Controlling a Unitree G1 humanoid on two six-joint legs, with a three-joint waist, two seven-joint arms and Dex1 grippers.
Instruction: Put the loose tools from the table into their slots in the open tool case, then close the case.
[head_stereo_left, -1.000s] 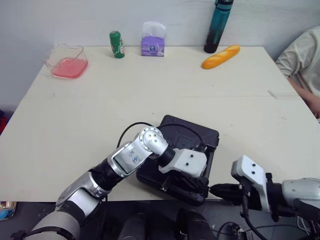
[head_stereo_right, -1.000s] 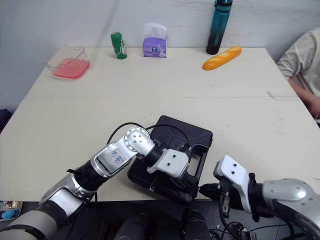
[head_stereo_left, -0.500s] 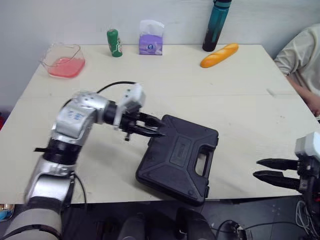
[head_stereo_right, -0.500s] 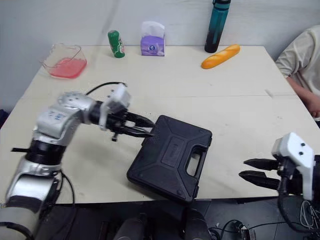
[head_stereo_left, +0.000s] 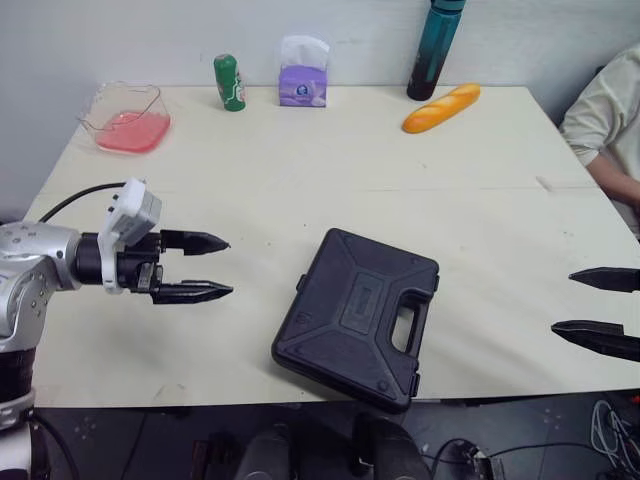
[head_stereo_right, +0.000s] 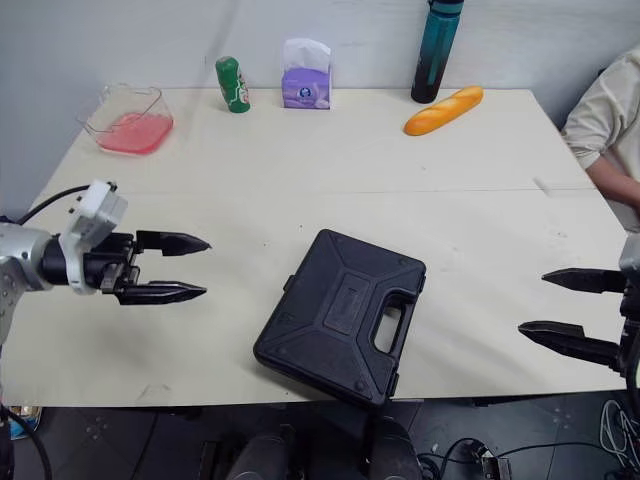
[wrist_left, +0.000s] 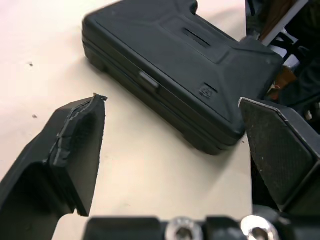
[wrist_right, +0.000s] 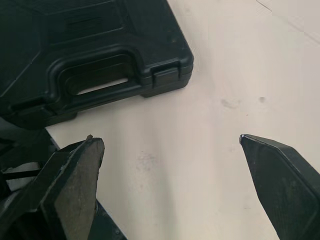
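The tool case lies flat on the bench near its front edge, lid down and shut, set at a slant with its handle toward the robot's right. No loose tools are to be seen on the bench around it, so the job reads as finished or very nearly so. Whether the latches are snapped home cannot be told from here.

Both arms stand off from the case, one on each side, which suits a lid that needs no more pressing. The left claw hovers over the bench well to the left of the case. Its forearm is held roughly level and its two black fingers are spread wide, one above the other, pointing toward the case and holding nothing. The right claw hangs at the right side, near the bench's front edge, its fingers likewise parted and empty and aimed back at the handle side of the case.

The other things along the far edge (a pink container, a green bottle, a tissue pack, a teal bottle and a bread loaf) sit well apart from the case and play no part in the task. A person's sleeve shows at the right.
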